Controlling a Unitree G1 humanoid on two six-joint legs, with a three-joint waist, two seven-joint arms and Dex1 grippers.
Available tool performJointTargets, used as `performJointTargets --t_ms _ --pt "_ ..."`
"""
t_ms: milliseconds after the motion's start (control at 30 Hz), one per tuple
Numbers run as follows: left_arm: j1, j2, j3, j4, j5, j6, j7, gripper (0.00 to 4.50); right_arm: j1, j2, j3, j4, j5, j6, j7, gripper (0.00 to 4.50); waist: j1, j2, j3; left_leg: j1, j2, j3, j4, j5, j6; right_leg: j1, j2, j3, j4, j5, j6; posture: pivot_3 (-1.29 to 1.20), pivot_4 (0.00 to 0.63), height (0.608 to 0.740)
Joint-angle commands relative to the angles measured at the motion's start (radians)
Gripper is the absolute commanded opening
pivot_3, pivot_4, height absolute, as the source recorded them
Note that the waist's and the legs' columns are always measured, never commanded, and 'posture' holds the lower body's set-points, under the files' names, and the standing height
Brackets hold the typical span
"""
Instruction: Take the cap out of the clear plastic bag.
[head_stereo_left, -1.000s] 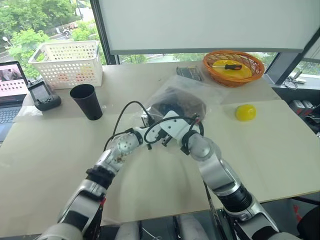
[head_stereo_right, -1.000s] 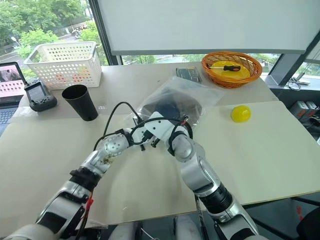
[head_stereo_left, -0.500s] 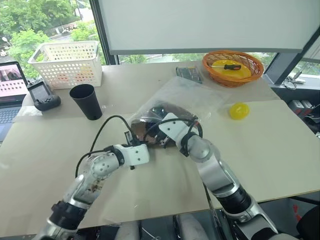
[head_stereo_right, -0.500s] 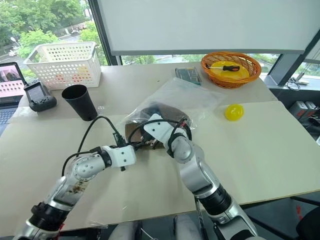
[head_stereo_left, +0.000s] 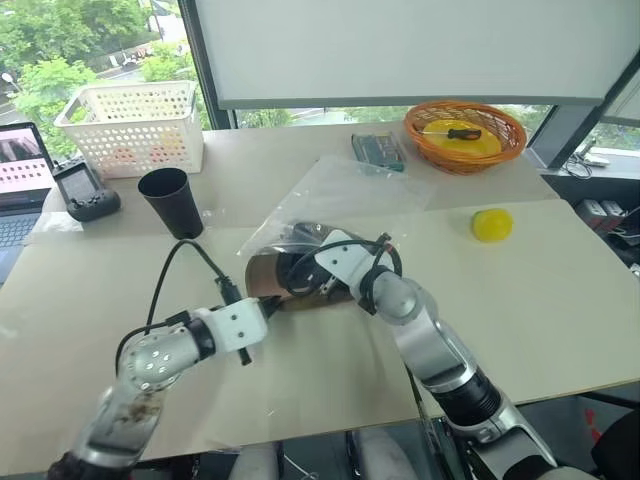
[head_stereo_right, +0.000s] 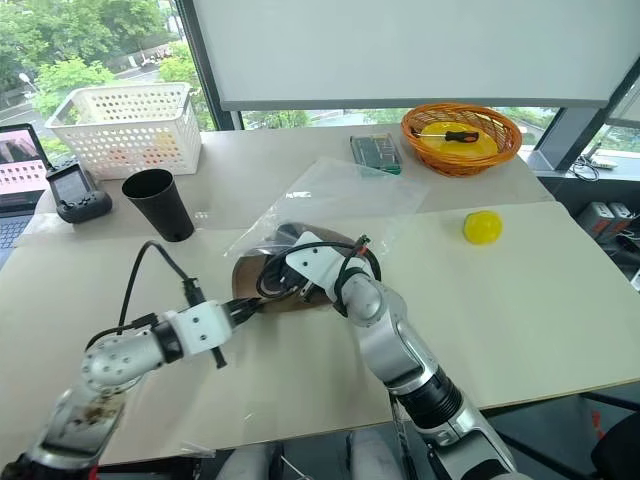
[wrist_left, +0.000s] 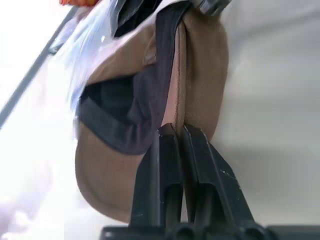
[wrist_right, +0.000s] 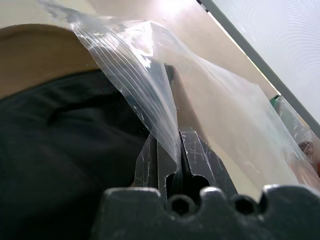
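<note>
— Your left gripper (wrist_left: 179, 131) is pinched tight on the brim edge of the cap (head_stereo_left: 268, 275), and your right gripper (wrist_right: 172, 137) is clamped on a fold of the clear plastic bag (head_stereo_left: 350, 190). Can you see both holds?

— You can. The left wrist view shows two black fingers (wrist_left: 161, 150) closed on brown fabric beside the dark lining; the right wrist view shows the film squeezed between that gripper's fingers, with the dark lining just beside them.

— Where does the cap sit for you now?

— Near the middle of the table (head_stereo_left: 90, 290), its brown part out past the bag's mouth toward the near edge, its dark inside still under the plastic. The bag stretches from there toward the far edge.

— What do your other containers hold?

— The orange wicker basket (head_stereo_left: 466, 135) at the far right corner holds something yellow and a screwdriver (head_stereo_left: 455, 132). The white basket (head_stereo_left: 131, 125) at the far left shows faint coloured things through its holes; you cannot tell what. The black cup (head_stereo_left: 170, 202) stands upright near it, contents hidden. A yellow ball (head_stereo_left: 491, 224) lies alone toward the right edge.

— What has changed for you since a second ago?

— Your left arm has drawn back toward the near edge, taking the cap with it: then the cap was wholly inside the bag, now brown fabric shows outside. Your right gripper has kept its place, and the bag lies flatter.
</note>
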Motion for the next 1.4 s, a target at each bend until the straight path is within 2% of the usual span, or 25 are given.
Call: performJointTargets --t_ms 33,267,400,533,700,867,1067,1200,1400 --pt "0.04 0.026 0.07 -0.095 -0.073 0.021 -0.021 0.03 -0.02 -0.001 -0.024 -0.002 -0.001 -0.043 0.001 0.0 0.0 0.0 0.0 0.0 0.0 0.0 0.0 0.0 0.0 0.0 0.0 0.0 0.0 0.0 0.0 0.0 0.15 0.736" --pt "0.139 0.075 0.184 -0.147 -0.074 0.037 -0.014 0.03 -0.016 -0.019 -0.033 0.017 0.001 -0.079 0.016 0.0 -0.004 0.0 0.0 0.0 0.0 0.0 0.0 0.0 0.0 0.0 0.0 0.0 0.0 -0.002 0.002 0.0 0.15 0.736" --pt "0.194 0.081 0.26 -0.219 -0.137 0.094 -0.041 0.03 -0.024 -0.037 -0.065 0.065 0.007 -0.107 0.015 0.0 -0.008 0.0 0.0 0.0 0.0 0.0 0.0 0.0 0.0 0.0 0.0 0.0 0.0 -0.002 0.002 0.0 0.15 0.736" --pt "0.248 0.104 0.283 -0.282 -0.213 0.091 -0.098 0.03 -0.052 -0.051 -0.09 0.133 0.014 -0.15 0.011 0.0 -0.011 0.0 0.0 0.0 0.0 0.0 0.0 0.0 0.0 0.0 0.0 0.0 0.0 -0.002 0.002 0.0 0.15 0.736" --pt "0.23 0.115 0.302 -0.329 -0.267 0.089 -0.105 0.03 -0.06 -0.053 -0.1 0.168 0.012 -0.183 0.017 0.0 -0.013 0.0 0.0 0.0 0.001 0.0 0.0 0.0 0.0 0.0 0.001 0.0 0.0 -0.002 0.001 0.0 0.15 0.736" --pt "0.248 0.159 0.458 -0.284 -0.316 0.104 -0.154 0.03 -0.061 -0.053 -0.105 0.178 0.011 -0.198 0.021 0.0 -0.019 0.0 0.0 0.0 0.001 0.0 -0.001 0.0 0.0 0.0 0.001 0.0 0.0 -0.002 0.001 0.0 0.15 0.736" --pt "0.276 0.285 0.693 -0.201 -0.484 0.317 -0.299 0.03 -0.058 -0.05 -0.106 0.183 0.013 -0.208 0.026 0.0 -0.02 0.0 0.0 0.001 0.001 0.0 -0.001 0.0 0.0 -0.001 0.001 0.0 0.0 -0.003 0.001 0.0 0.15 0.736" --pt "0.267 0.302 0.749 -0.156 -0.532 0.354 -0.315 0.03 -0.064 -0.045 -0.101 0.193 0.016 -0.223 0.032 0.0 -0.019 0.0 0.0 0.0 0.001 0.0 -0.003 0.0 0.0 -0.002 0.001 0.0 0.0 -0.004 0.0 0.0 0.15 0.736" --pt "0.221 0.348 0.899 -0.151 -0.861 0.631 -0.314 0.03 -0.072 -0.037 -0.103 0.21 0.012 -0.236 0.034 0.0 -0.019 0.0 0.0 0.0 0.001 0.0 -0.003 0.0 0.0 -0.002 0.001 0.0 0.0 -0.004 0.0 0.0 0.15 0.736"
